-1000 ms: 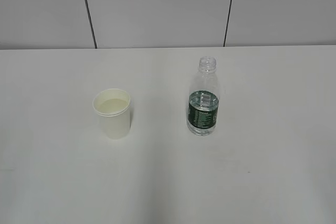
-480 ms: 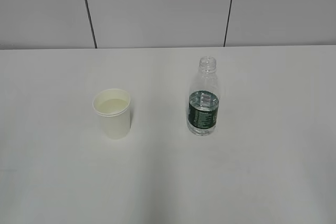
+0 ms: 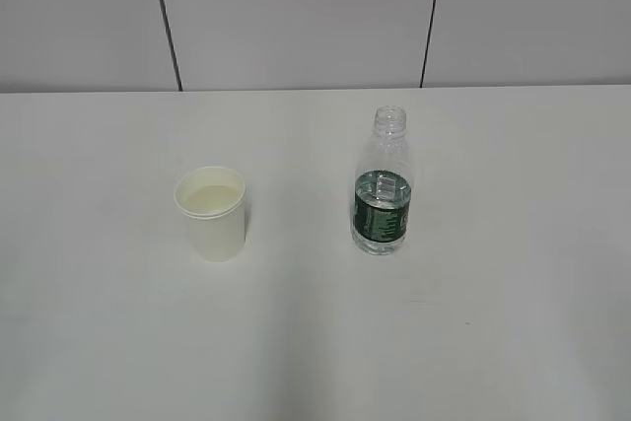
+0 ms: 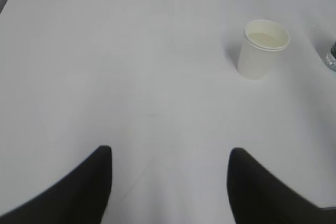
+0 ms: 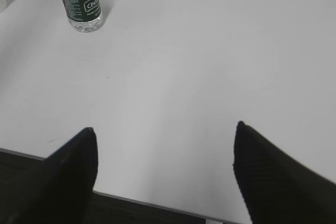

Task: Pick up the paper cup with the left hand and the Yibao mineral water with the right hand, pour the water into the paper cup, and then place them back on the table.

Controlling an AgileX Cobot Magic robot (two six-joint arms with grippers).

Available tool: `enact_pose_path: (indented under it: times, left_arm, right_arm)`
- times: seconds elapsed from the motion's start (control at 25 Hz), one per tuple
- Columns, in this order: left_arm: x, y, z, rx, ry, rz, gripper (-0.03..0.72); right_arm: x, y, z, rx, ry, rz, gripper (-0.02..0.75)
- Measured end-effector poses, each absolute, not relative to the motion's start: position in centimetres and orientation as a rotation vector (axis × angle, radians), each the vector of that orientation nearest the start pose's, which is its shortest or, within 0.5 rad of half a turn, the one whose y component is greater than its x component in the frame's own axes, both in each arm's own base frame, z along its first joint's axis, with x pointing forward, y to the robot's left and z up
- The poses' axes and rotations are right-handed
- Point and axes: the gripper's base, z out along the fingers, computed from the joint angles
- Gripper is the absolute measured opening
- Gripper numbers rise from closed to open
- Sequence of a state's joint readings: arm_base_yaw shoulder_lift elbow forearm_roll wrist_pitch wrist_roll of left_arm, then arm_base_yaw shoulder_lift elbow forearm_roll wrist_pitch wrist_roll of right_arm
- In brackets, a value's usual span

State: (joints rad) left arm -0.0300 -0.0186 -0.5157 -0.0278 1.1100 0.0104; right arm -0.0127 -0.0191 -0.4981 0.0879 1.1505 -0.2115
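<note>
L hand (image 4: pixel 168 187): raised well over near part of table (image 3: pixel 99 342), fingers (image 4: pixel 84 192) spread wide, nothing between. R hand (image 5: pixel 165 174): over near table edge, jaws likewise apart, empty. Neither arm seen in ext. view. Count: 1 paper cup (image 3: pixel 211 212), 1 Yibao mineral water (image 3: pixel 383 184). Both upright on table mid-depth, cup left, bottle right, well apart; bottle uncapped, part-filled; pale liquid in cup. Grey panelled wall (image 3: pixel 296 17) behind. No change vs. 1.0 s and 0.5 s ago in ext. view.
</note>
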Motion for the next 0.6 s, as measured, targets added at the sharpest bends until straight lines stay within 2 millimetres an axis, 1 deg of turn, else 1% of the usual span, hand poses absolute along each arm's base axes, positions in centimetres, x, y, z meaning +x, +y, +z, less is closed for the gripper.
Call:
enact_pose_path:
  times: [0.6]
  left_arm:
    - [-1.18, -0.19, 27.75, 0.044, 2.059, -0.045, 0.458]
  right_arm:
    - [-1.18, 0.72, 26.97, -0.239, 2.1, -0.017, 0.592]
